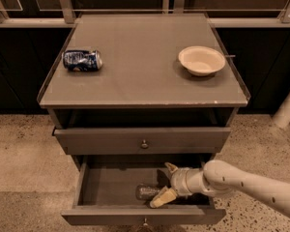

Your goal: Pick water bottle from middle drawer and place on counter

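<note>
- The counter (145, 83) is a flat grey top with thin raised rims down its left and right sides.
- A speckled beige floor (19, 149) surrounds the cabinet, and dark panels and pale metal uprights run along the far side.
- A blue-and-silver soda can (82, 60) lies on its side at the counter's left.
- A shallow cream bowl (201, 60) stands at the counter's right, well apart from the can. Nothing shows inside it.
- The upper drawer front (101, 141) with its round knob sits nearly flush.
- The middle drawer (111, 185) stands pulled out toward the near side.
- The water bottle (146, 192) lies on its side on the drawer floor, right of centre.
- The gripper (166, 182), on a pale arm (251, 185) reaching in from the right, sits inside the drawer at the bottle's right end.
- Its fingers (163, 197) are spread wide, the nearer one just beside the bottle, with nothing clamped between them.
</note>
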